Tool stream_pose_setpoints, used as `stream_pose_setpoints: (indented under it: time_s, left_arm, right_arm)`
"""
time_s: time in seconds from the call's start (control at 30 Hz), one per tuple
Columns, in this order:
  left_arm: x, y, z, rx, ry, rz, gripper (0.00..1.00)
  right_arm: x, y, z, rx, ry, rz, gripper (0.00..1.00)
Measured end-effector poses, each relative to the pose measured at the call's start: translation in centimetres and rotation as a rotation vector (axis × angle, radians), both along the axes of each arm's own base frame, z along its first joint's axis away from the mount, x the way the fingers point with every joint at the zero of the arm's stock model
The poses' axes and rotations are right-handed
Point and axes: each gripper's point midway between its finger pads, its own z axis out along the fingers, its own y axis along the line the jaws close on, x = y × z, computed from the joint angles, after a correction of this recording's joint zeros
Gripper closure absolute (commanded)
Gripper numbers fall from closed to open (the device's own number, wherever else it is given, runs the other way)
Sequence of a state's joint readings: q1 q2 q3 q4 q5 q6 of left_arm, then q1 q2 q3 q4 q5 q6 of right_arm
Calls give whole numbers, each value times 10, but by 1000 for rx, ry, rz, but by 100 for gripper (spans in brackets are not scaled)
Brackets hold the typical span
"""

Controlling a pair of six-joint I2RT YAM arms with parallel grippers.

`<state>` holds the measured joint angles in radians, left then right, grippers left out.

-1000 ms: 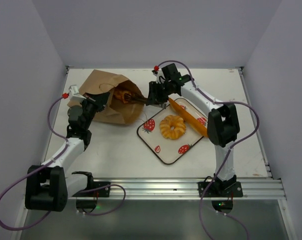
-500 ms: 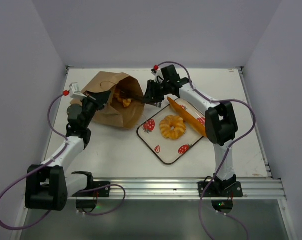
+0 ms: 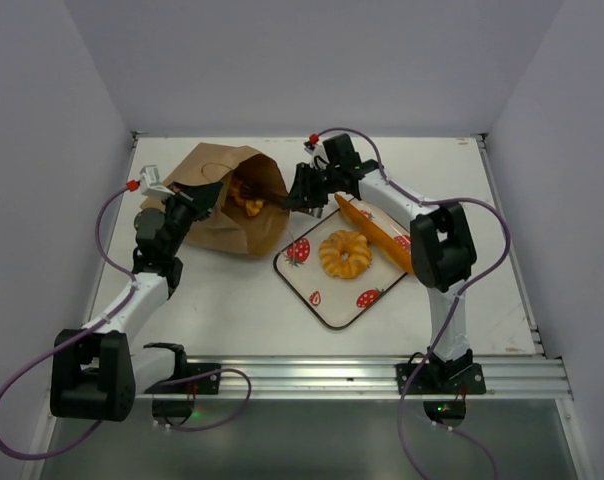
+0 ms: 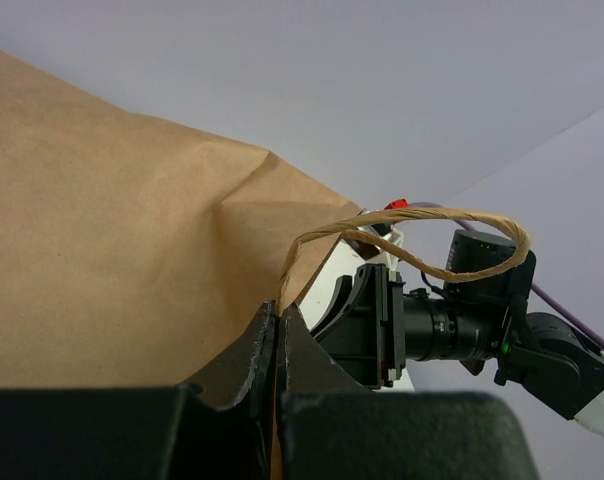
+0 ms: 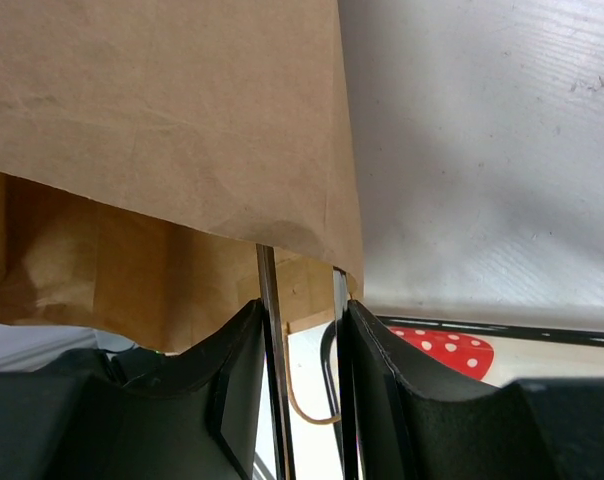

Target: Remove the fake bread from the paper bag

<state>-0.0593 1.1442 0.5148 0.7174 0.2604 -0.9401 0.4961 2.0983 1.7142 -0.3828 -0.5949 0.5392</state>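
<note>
White table (image 3: 232,310), arms bolted at near edge.

Paper bag (image 3: 207,165): lies on its side at the far left of the table, mouth facing right toward the tray. Brown kraft, creased, upper side raised so the mouth gapes.

Tray (image 3: 338,300): white, strawberry print, set at an angle just right of the bag mouth.

Baguette (image 3: 372,232): long, orange, lies along the tray's far right edge, partly under the right arm.

Doughnut (image 3: 330,258): ring, golden, near the middle of the tray.

More fake bread (image 3: 247,197): orange pieces visible inside the bag mouth, in shadow; count and kind unclear.

Handle loop (image 4: 452,210): thin twisted paper, stands free off the bag rim in the left wrist view.

Left gripper (image 3: 210,198): at the bag's near side by the mouth. Jaws fully closed, bag paper pinched between them.

Right gripper (image 3: 290,198): at the bag's mouth, on the tray side. Narrow gap between the fingers (image 5: 232,390); a thin metal utensil visible in it. Bag rim hangs down to the fingertips; contact unclear.
</note>
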Motion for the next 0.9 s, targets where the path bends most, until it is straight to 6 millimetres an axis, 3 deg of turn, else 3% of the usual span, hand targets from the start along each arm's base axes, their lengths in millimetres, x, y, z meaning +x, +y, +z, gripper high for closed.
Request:
stream_pose_setpoints:
  time_s: [0.07,0.2,0.33,0.63,0.9]
  left_arm:
    - [0,0,0,8,-3,1,100]
    - [1,0,0,19,-5,2,100]
    - [4,1,2,40,-17,7,100]
    - [6,3,2,88,-35,15,100]
    - [9,8,-2,126,-38,40,100]
  right_arm:
    - [-2,-1,-1,-5,-1,5,62]
    - [-8,-5,0,-12,2,18,86]
    - [-12,-9,8,5,3,26,100]
    - [-17,-36,33,58,16,52,100]
    - [-52,-59,62,56,-30,120,100]
